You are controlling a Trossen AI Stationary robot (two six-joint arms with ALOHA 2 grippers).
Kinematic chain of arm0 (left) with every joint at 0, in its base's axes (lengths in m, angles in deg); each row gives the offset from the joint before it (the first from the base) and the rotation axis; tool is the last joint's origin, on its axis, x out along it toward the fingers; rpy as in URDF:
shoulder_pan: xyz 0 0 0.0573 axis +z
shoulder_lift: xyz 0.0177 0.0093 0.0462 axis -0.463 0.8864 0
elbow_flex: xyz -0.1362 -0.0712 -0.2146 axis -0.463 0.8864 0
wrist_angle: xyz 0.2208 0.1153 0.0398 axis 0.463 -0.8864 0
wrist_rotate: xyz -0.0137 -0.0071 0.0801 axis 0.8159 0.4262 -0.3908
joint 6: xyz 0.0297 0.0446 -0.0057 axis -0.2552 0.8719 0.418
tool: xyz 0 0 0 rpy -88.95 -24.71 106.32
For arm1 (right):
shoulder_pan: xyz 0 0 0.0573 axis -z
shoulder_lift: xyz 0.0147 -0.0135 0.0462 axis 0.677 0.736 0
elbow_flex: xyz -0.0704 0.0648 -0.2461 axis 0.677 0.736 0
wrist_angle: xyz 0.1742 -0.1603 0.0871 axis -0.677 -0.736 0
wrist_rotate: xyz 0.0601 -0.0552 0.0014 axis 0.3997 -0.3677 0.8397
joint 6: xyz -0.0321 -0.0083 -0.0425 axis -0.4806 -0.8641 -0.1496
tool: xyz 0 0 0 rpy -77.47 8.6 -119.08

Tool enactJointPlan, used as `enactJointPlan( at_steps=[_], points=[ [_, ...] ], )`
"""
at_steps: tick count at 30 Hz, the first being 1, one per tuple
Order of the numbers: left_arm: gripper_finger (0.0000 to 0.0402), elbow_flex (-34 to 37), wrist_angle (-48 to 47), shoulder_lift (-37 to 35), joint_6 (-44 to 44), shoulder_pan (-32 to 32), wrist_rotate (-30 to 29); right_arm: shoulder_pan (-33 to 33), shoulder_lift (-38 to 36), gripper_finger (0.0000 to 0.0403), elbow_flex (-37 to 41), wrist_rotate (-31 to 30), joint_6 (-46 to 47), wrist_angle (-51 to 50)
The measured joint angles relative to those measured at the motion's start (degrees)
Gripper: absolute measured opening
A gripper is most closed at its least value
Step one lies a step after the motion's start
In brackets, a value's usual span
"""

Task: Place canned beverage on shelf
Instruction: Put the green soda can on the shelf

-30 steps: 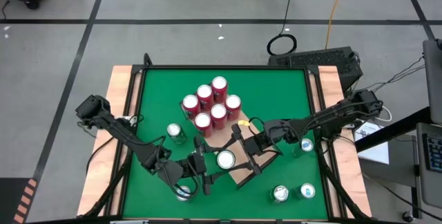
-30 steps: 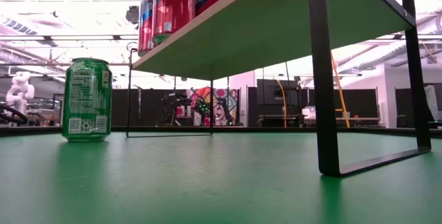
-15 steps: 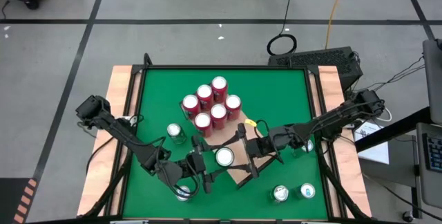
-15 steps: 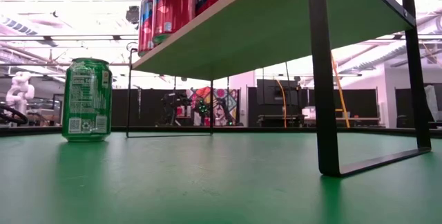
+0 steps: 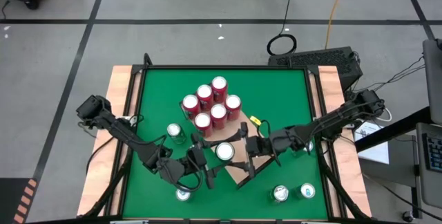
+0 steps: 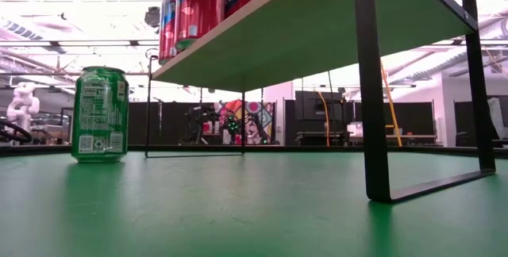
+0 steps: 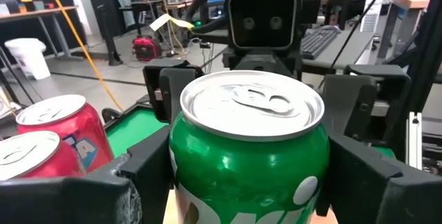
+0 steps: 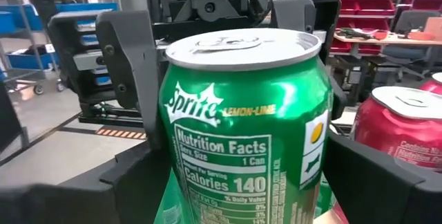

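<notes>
Two claws flank one green can (image 5: pixel 224 152) on the shelf (image 5: pixel 238 172): left claw (image 5: pixel 205 162) pinching it, right claw (image 5: pixel 243 156) spread.

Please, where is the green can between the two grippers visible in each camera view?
High view: green can on the shelf, near centre.
Low view: not in it.
Left wrist view: centre.
Right wrist view: centre.
Shared landmark: red cans.
</notes>
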Motion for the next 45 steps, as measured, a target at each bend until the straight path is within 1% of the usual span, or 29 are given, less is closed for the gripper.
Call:
enactJointPlan(
  at_steps=[7,15,21,24,29,30,34,36,38,41,45],
  points=[
    [0.0286,0.00,0.06,0.00,-0.34,0.22,0.00,-0.02,0.02,0.0332,0.00,-0.62,-1.42,-0.16],
    [0.0286,0.00,0.06,0.00,-0.34,0.22,0.00,-0.02,0.04,0.0296,0.00,-0.49,-1.70,-0.20],
    [0.0288,0.00,0.34,0.00,-0.39,0.18,-0.01,-0.04,0.04,0.0296,0.00,-0.42,-1.55,-0.18],
    [0.0310,0.00,0.34,0.00,-0.42,0.10,0.16,-0.04,0.07,0.0296,0.00,-0.29,-1.55,-0.16],
    [0.0382,0.00,0.05,-0.62,-2.97,-0.62,2.83,-0.12,0.13,0.0296,0.06,-0.33,-1.65,-1.26],
    [0.0390,0.00,0.00,-0.90,-3.24,-0.76,2.81,-0.12,0.13,0.0296,0.07,-0.57,-1.60,-1.54],
    [0.0385,0.00,-1.05,-2.78,-1.79,-1.20,2.86,-0.30,0.21,0.0296,0.18,-2.51,-1.43,-2.46],
    [0.0384,0.00,-2.28,-4.23,-1.34,-1.49,2.64,-0.65,0.24,0.0296,0.18,-4.60,-1.44,-3.01],
    [0.0383,-0.02,-5.06,-6.23,-1.24,-1.83,0.85,-0.98,0.24,0.0296,0.20,-6.52,-1.55,-3.50],
    [0.0383,-0.02,-8.54,-9.29,-0.06,-2.14,-1.73,-1.17,0.43,0.0296,0.20,-6.62,-2.04,-3.55],
    [0.0383,-0.02,-11.94,-12.64,1.77,-2.30,-2.22,-1.11,1.75,0.0296,0.18,-6.15,-3.87,-2.74]
  ],
)
